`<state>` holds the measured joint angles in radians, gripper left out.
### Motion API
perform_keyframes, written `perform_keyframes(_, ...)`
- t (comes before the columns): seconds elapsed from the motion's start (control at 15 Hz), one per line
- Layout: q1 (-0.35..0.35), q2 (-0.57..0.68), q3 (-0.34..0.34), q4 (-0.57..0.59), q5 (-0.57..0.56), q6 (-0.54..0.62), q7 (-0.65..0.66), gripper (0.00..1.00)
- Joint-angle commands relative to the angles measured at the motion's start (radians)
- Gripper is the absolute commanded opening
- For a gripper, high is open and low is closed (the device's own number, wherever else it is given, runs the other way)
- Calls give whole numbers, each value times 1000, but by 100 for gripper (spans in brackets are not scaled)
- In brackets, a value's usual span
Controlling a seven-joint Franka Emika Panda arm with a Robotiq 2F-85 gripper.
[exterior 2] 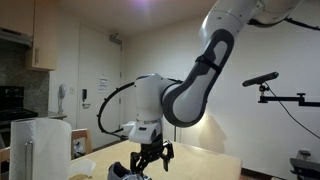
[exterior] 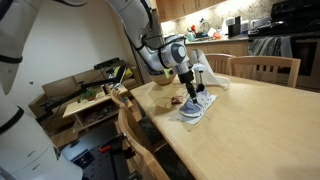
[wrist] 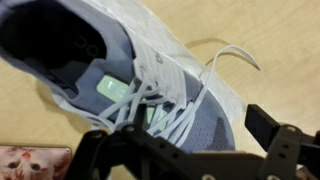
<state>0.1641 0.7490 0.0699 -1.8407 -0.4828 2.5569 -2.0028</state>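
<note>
One shoe (exterior: pixel 197 106) near table (exterior: pixel 260 120) edge; end effector (exterior: pixel 189 90) above, jaws spread.

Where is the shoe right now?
In an exterior view, the grey shoe lies on the wooden table, directly below the open tool; in the wrist view it fills the middle.
</note>
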Motion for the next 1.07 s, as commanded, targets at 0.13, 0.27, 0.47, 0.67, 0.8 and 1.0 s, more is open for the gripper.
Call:
perform_keyframes(0.13, 78, -88, -97, -150, -145, 189, 281, 100)
perform_keyframes(0.27, 97, -87, -138, -160, -202, 267, 426, 100)
perform_keyframes(0.47, 176, -99, -260, -187, -288, 391, 647, 100)
perform_keyframes(0.67, 261, -97, -378, -198, -351, 445, 800, 100)
perform_keyframes(0.8, 304, -93, -428, -209, -370, 460, 858, 100)
perform_keyframes(1.0, 349, -81, -468, -219, -378, 448, 893, 100)
